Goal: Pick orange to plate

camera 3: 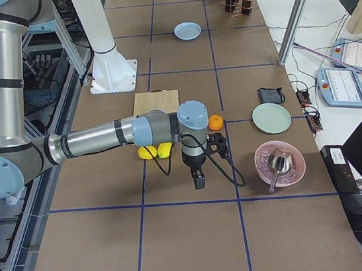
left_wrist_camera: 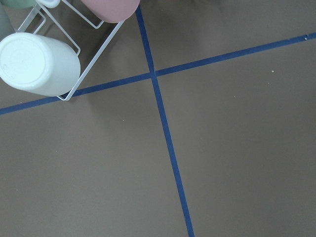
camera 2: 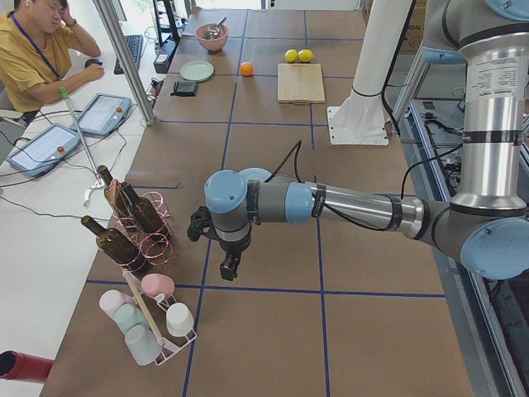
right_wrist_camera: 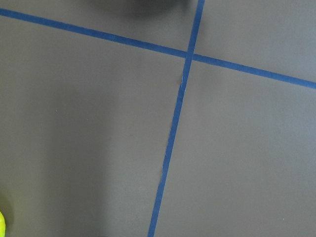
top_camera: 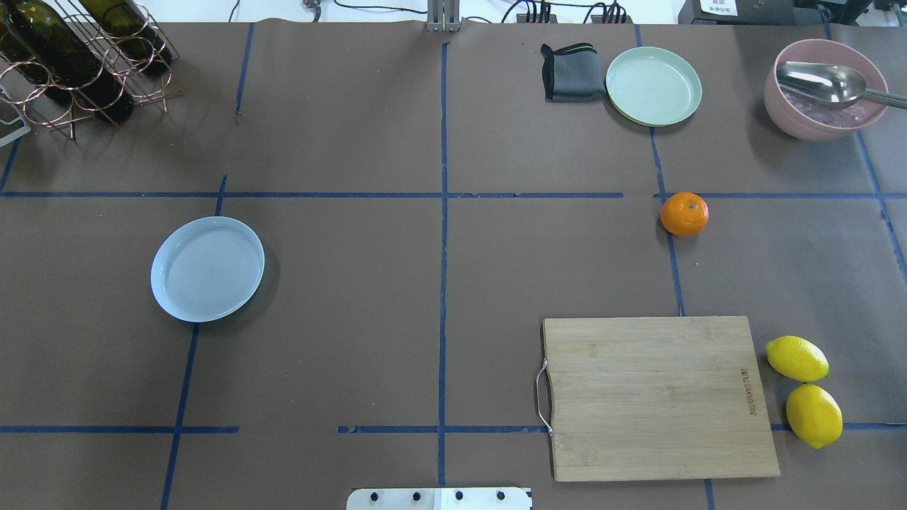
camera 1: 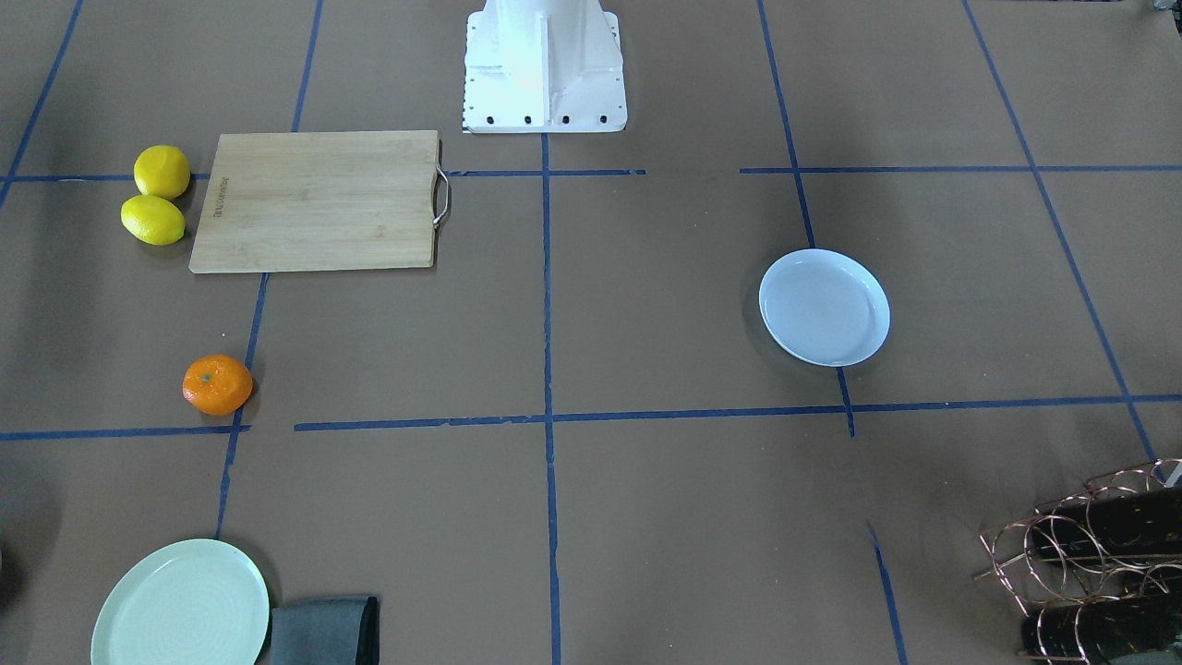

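Observation:
The orange (top_camera: 684,214) (camera 1: 217,384) lies alone on the brown table, on the robot's right side, between the cutting board and the mint-green plate. The pale bluish-white plate (top_camera: 207,268) (camera 1: 824,308) sits bare on the robot's left side, far from the orange. Neither gripper shows in the overhead or front views. In the exterior left view my left gripper (camera 2: 228,271) hangs pointing down above the table near the bottle rack. In the exterior right view my right gripper (camera 3: 199,181) hangs pointing down just in front of the orange (camera 3: 215,122). Whether either is open or shut I cannot tell.
A wooden cutting board (top_camera: 659,397) lies near the base, with two lemons (top_camera: 804,389) beside it. At the far right stand a mint-green plate (top_camera: 653,86), a grey cloth (top_camera: 570,72) and a pink bowl with a spoon (top_camera: 825,88). A bottle rack (top_camera: 78,60) and a cup rack (left_wrist_camera: 39,59) stand at the left.

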